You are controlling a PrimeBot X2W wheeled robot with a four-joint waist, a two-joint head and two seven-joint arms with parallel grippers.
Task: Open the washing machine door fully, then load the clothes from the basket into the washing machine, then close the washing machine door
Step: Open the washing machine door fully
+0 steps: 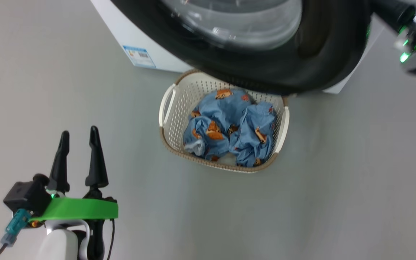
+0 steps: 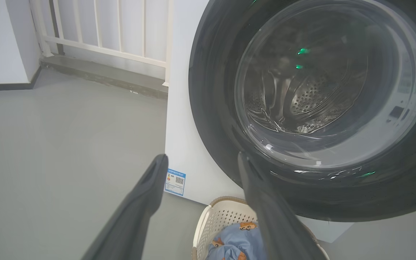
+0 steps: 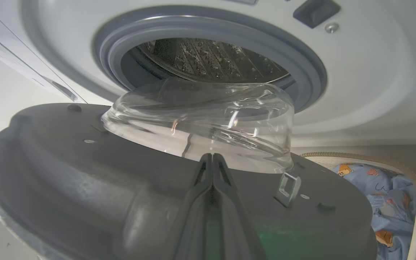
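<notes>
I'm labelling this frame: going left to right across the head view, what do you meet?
left gripper → label → basket → right arm

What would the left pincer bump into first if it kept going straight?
The left pincer would probably hit the washing machine's white front, above the blue sticker, right beside the door's black rim. Depth is hard to judge.
</notes>
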